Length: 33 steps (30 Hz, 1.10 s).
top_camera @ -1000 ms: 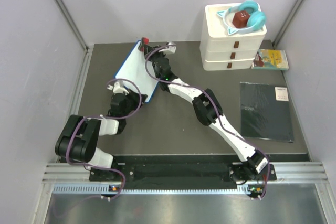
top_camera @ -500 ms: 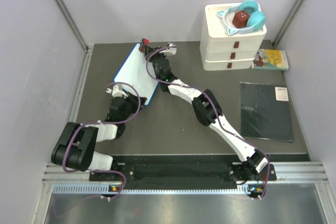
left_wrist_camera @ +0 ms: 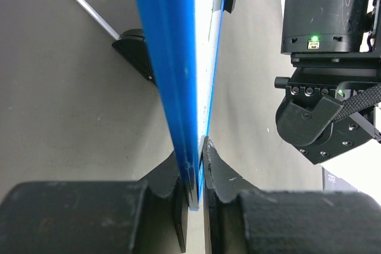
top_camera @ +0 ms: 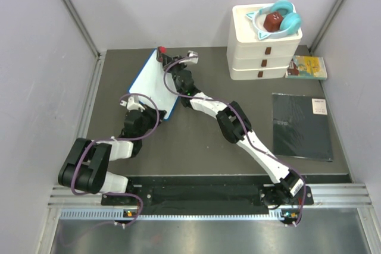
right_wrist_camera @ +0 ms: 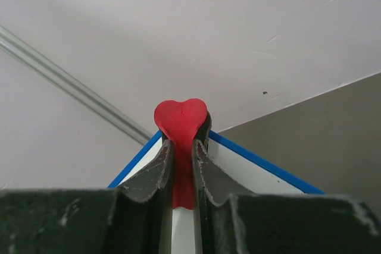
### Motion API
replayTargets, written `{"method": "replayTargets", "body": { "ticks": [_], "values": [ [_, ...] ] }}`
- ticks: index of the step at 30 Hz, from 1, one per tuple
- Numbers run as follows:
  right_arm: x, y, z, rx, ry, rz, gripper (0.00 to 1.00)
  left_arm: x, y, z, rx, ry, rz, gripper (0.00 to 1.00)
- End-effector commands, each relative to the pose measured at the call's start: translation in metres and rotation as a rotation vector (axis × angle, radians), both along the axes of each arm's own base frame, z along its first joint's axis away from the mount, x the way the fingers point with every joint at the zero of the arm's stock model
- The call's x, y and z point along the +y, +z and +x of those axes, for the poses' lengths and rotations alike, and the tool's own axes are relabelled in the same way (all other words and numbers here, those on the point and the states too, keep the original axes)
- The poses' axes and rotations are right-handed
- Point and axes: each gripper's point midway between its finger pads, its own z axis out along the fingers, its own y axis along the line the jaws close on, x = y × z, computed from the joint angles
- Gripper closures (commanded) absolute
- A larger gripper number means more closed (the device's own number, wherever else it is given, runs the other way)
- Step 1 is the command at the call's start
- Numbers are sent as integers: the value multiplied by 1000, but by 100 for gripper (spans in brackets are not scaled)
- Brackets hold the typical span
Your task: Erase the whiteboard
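Upper left of the overhead frame: the whiteboard sits on the dark surface, running slantwise from the back wall toward my left arm. Its white face shows no scribbles that I can make out from above, and I cannot tell whether it lies flat or is tipped up. My left fingers are closed on the near edge of its blue frame. The left wrist camera sees that frame edge-on, a blue band pinched between them, with one black foot showing at left. My right fingers are closed on a red heart-shaped piece, which I take to be the eraser. It is poised at the board's far corner, but I cannot tell whether it touches the white face. The white drawer stack and the black pad sit well apart at right, out of the work.

The risks, as I judge them, start with my left grip, which has only a thin strip of frame. A firm sideways wipe from the right could pivot the board in that pinch or pull it free. The heart stands proud of my right fingers and is held by its lower part alone, so hard pressure could twist it or squeeze it out. Starting this close to the corner, a stroke could ride onto the raised frame and catch. My right arm reaches far across the surface toward the left one, leaving little room if either drifts.
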Motion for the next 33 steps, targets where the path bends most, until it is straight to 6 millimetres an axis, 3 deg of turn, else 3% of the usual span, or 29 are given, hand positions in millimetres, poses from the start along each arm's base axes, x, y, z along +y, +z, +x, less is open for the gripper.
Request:
{"method": "replayTargets", "body": {
  "ticks": [1,9,12,14,16,17,22,23,25,33],
  "values": [
    [38,-2,-27,34,50,-33,100,-21,-102,-121,508,-280,66,100],
    [-9,-27,14,139,-90,22,100,-23,-100,-121,495,-290,70,100],
    [-15,-28,18,136,-85,16,100,-23,-101,-121,495,-293,71,100],
    [-16,-13,16,96,-76,23,100,-23,-101,-122,498,-293,71,100],
    [-17,-12,14,80,-70,-5,100,-24,-102,-122,497,-294,73,100],
    [-17,1,12,57,-59,0,100,-24,-101,-121,493,-295,73,100],
    [-19,12,-1,8,-35,-70,100,-24,-101,-121,491,-294,74,100],
    [-21,6,-6,0,-29,-80,100,-24,-101,-121,490,-295,73,100],
    [-23,18,-9,-30,-29,-101,100,-24,-101,-121,489,-294,74,100],
    [0,39,-25,-116,70,-157,100,-24,-101,-121,488,-296,79,100]
  ]
}}
